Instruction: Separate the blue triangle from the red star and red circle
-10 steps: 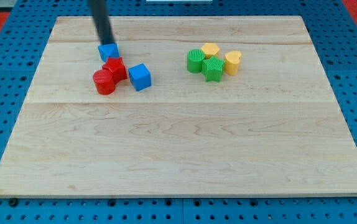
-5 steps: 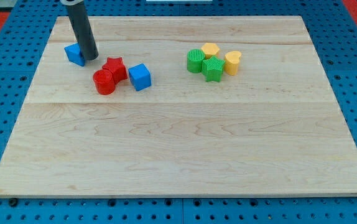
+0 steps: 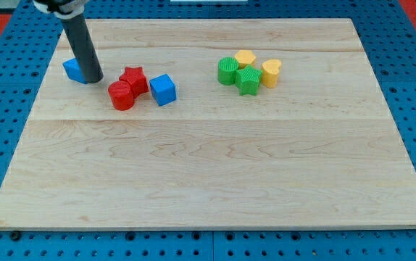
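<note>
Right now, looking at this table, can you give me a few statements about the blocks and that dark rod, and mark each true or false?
1. The blue triangle lies apart from the red star. True.
2. My tip is at the view's right of the blue triangle. True.
3. The red circle stands alone, far from the red star. False: they touch.
4. The blue cube sits among the green and yellow blocks. False: it is beside the red star.

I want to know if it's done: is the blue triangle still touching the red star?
No, the blue triangle sits apart from the red star, with my tip between them.
</note>
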